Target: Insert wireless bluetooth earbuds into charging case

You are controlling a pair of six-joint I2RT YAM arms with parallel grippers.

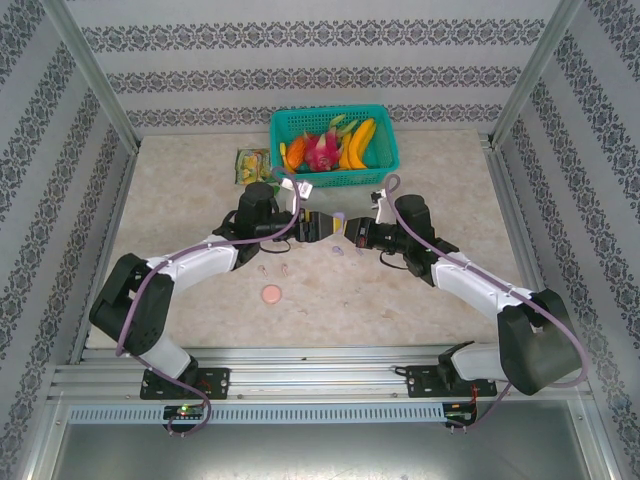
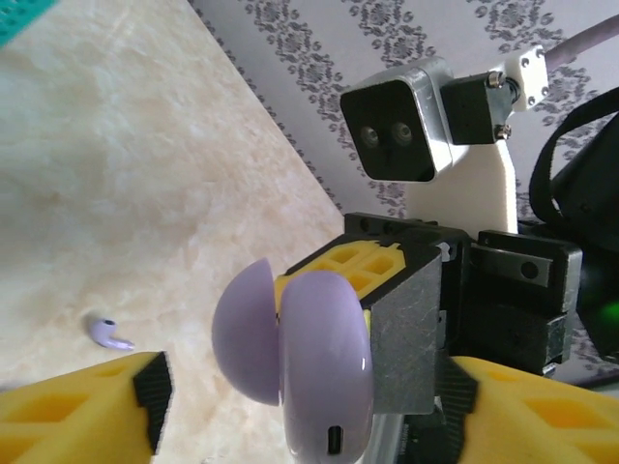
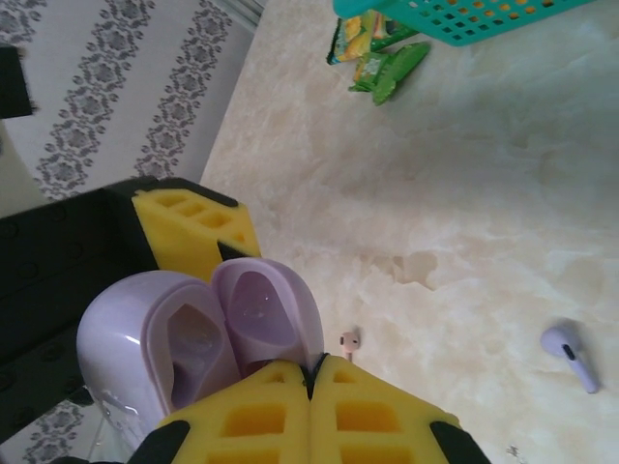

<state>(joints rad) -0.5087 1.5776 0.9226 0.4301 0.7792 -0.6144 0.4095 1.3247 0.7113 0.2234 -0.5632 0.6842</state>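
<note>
Right pincer: your right gripper (image 3: 311,372) has its two yellow fingers (image 3: 382,416) pressed together, and the tips nip a thin edge of the charging case (image 3: 198,343).
Left pincer: your left gripper (image 2: 308,391) stands spread. You see one yellow finger on each side of the case, and neither one touches it.
Case: it is lilac and open like a shell, both halves turned with the hollow side toward the right wrist camera. It hangs in the air above the middle of the table (image 1: 440,290), carried by the right gripper alone.
Lilac earbud (image 3: 571,353): it lies on the bare table near the middle, well apart from the case.
Pink earbud (image 3: 348,340): it lies on the table too, apart from the lilac one. It is too small for you to tell how it is turned.
Pink round case (image 1: 271,294): it lies flat on the table, left of the middle, toward the near edge.
Basket (image 1: 345,178): it is teal and stands at the middle of the far edge, with bananas and other fruit (image 1: 355,145) inside.
Packet (image 1: 252,165): it is green and yellow, and lies just beside the left side of the basket.
</note>
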